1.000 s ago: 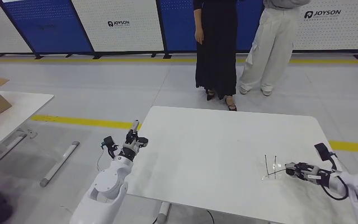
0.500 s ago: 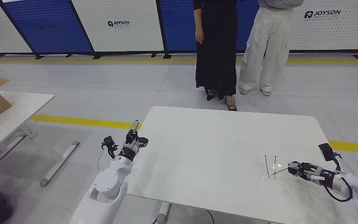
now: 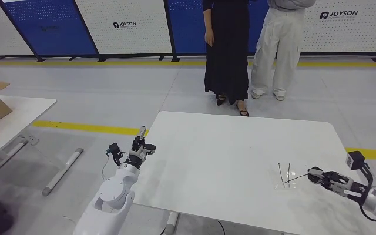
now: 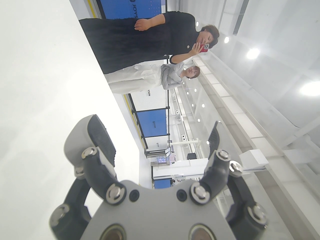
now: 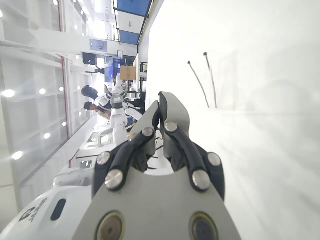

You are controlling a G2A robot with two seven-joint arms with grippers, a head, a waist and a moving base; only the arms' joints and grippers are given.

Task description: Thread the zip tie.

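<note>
Two zip ties (image 5: 198,85) lie on table (image 3: 235,153), likely staged for right gripper (image 5: 160,98), jaws together; left gripper (image 4: 155,131) parked, jaws apart.

Bright overhead lights (image 4: 252,53); table (image 5: 250,26) glares white; wrist edges bowed.

Glossy grey floor (image 3: 117,88) crossed by yellow lines (image 3: 88,127); blue and white partition panels (image 3: 53,26) behind; round ceiling lights (image 4: 252,53).
</note>
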